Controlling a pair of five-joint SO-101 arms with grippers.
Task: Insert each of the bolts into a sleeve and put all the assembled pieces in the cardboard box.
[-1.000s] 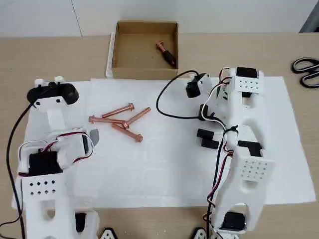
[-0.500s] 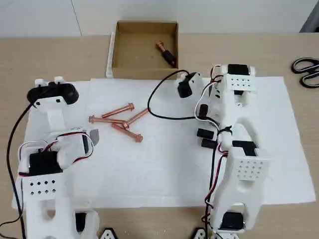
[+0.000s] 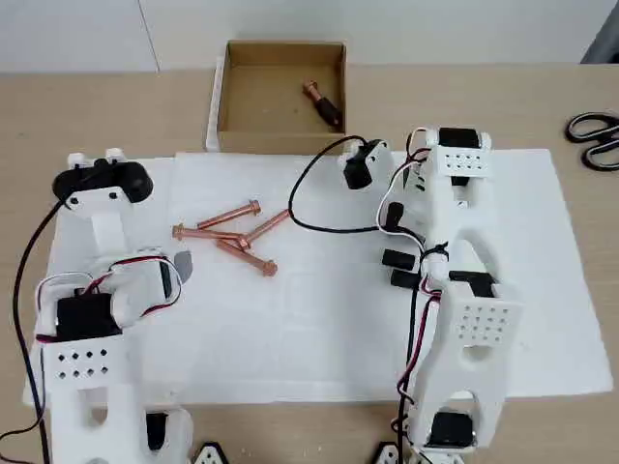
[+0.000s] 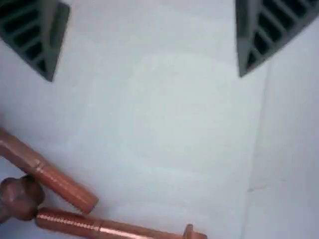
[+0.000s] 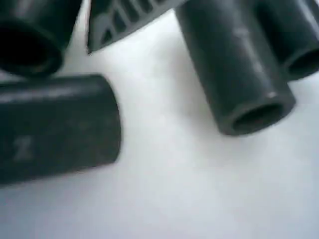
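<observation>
- The left gripper [image 4: 144, 74] hangs low over the white sheet [image 3: 290, 329] at the left side. Its jaws are spread wide with nothing between them.
- Just right of it, four loose bolts [image 3: 232, 237] lie in a crossed cluster on the sheet.
  - Two slant up to the right, one with its head at the far-right end, the other with its head at the near-left end.
  - One lies nearly crosswise, with its head to the left.
  - One slants down to the right, with its head at the near-right end.
- The box [image 3: 219, 97] sits open on the table [image 3: 97, 97], touching the sheet's far edge.
- One assembled piece [image 3: 324, 104] lies in the box's right half. Its long axis runs diagonally, with the copper head at the far left and the black sleeve end at the near right.
- Two sleeves [image 3: 397, 259] lie on the sheet, one just nearer than the other, both with the long axis roughly left to right.
- The right gripper [image 3: 397, 232] is low, close above the sleeves. I cannot tell whether it is spread or closed.
- Scissors [image 3: 595, 135] lie on the table at the far right.
</observation>
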